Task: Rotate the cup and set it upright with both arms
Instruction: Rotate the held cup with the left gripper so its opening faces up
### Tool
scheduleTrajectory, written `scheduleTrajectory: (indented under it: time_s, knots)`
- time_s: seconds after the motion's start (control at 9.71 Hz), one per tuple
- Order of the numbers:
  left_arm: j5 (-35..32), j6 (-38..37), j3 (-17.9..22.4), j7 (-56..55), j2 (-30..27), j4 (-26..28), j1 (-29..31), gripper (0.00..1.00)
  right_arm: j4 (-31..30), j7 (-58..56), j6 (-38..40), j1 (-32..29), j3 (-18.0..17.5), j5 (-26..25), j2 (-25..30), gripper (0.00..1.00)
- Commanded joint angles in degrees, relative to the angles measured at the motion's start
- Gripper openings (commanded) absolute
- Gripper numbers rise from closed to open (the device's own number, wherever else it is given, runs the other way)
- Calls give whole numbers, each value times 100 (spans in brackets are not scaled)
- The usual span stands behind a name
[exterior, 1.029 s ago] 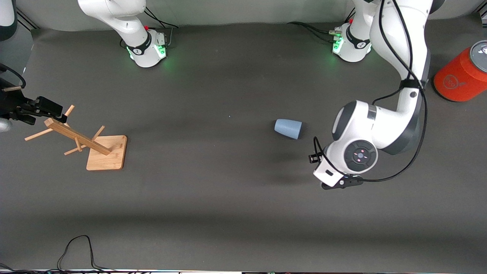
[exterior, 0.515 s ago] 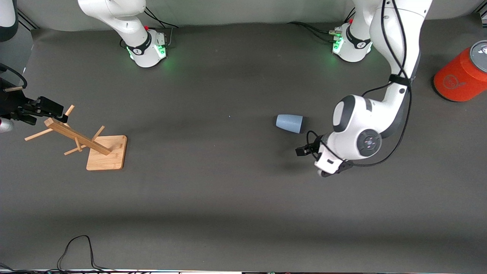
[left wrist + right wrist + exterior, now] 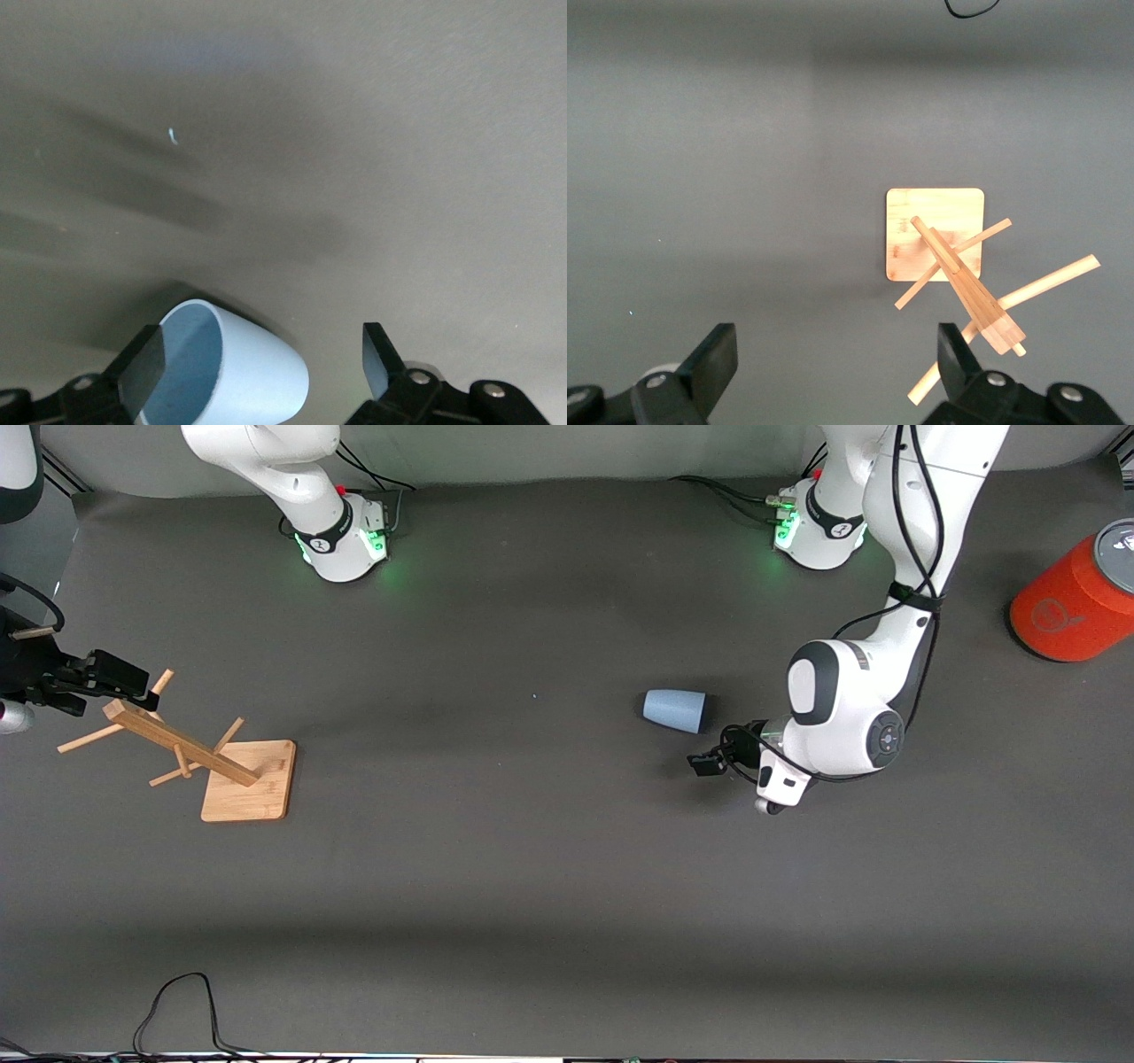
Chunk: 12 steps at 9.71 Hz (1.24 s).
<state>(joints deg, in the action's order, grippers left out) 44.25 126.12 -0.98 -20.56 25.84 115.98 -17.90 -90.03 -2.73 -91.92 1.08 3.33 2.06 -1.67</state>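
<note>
The pale blue cup (image 3: 674, 711) lies on its side on the dark table, its open mouth toward the left arm's end. My left gripper (image 3: 718, 751) is open, low at the cup's mouth. In the left wrist view the cup (image 3: 239, 376) lies between the open fingers (image 3: 379, 359), close to one of them, and I cannot tell whether that one touches it; I look into its mouth. My right gripper (image 3: 120, 677) is open and empty over the top of the wooden rack, and the right arm waits there. The right wrist view shows its gripper (image 3: 835, 363) wide open.
A tilted wooden peg rack (image 3: 239, 775) stands on a square base at the right arm's end; it also shows in the right wrist view (image 3: 948, 257). A large orange canister (image 3: 1067, 607) with a grey lid stands at the left arm's end. A black cable (image 3: 177, 1001) lies at the near edge.
My left arm has swung in toward the cup, bringing its gripper from nearer the front camera up to the cup's mouth. The cup has shifted slightly. The right arm has not moved.
</note>
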Motion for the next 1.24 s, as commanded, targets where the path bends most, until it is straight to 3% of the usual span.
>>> scheduleTrajectory:
  time_s: [0.0, 0.41, 0.72, 1.03, 1.13]
  knots:
    - [583, -44, -25, 421, -45, 345, 94, 99, -15, -34, 16, 68, 45, -75, 27, 100]
    - [1645, -106, -34, 711, 87, 452, 85, 94, 29, -34, 51, 68, 45, -75, 44, 100]
    - [1850, -70, -43, 868, 166, 460, 32, 86, 29, -34, 60, 68, 45, -75, 44, 100]
    - [2070, -70, -43, 1107, 202, 540, 23, 61, 29, -34, 60, 68, 45, -75, 44, 100]
    - [2079, -70, -52, 1107, 202, 540, 15, 44, 29, -34, 60, 68, 45, -75, 35, 100]
